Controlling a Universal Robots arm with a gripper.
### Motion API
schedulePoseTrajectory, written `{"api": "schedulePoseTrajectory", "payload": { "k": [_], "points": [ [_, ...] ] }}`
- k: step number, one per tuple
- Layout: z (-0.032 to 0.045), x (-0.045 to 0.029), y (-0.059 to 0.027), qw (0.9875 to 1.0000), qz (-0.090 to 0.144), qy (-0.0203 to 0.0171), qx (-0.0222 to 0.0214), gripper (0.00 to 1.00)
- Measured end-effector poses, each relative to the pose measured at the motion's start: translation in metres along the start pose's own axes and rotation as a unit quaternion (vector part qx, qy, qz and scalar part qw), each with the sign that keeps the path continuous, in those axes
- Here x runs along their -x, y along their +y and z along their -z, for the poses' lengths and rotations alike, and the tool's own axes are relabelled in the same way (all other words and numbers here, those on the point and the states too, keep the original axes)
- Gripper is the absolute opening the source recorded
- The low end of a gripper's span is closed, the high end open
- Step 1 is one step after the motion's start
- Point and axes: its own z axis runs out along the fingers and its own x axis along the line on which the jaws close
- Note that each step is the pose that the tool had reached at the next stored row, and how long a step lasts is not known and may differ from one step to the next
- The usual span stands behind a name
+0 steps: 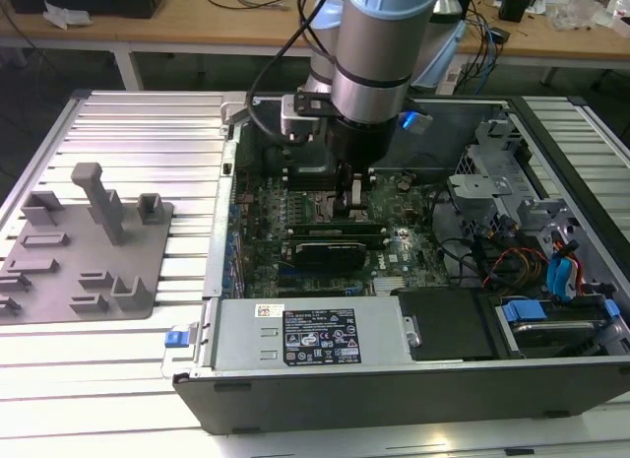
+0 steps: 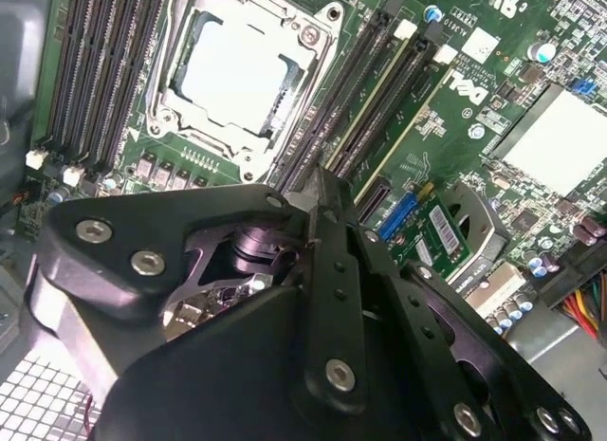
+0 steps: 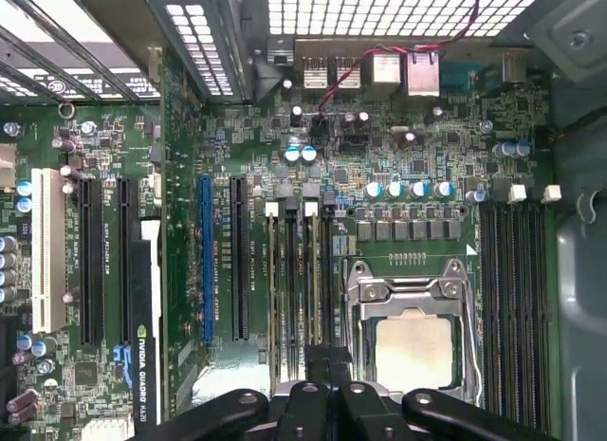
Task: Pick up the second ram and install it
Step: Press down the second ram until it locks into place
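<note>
Second ram [image 3: 313,289]: seated edge-up in a motherboard slot [image 3: 327,280], long axis running straight away from the claw.
Claw [image 3: 327,370]: fingers closed, empty, by the ram's near end.

Open computer case [image 1: 394,379] on slatted table [image 1: 138,143]; parts tray [image 1: 84,246] at exterior view's left. Gripper [image 1: 354,197] inside case over motherboard [image 1: 295,207], apparently above memory slots [image 3: 299,270] beside processor socket [image 3: 413,337].
</note>
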Motion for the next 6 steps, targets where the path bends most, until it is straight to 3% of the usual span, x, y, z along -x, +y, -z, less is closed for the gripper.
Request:
{"api": "schedulePoseTrajectory", "payload": {
  "k": [6],
  "points": [
    [0.0000,0.0000,-0.0011,1.0000,0.000,0.0000,0.0000,0.08]
  ]
}}
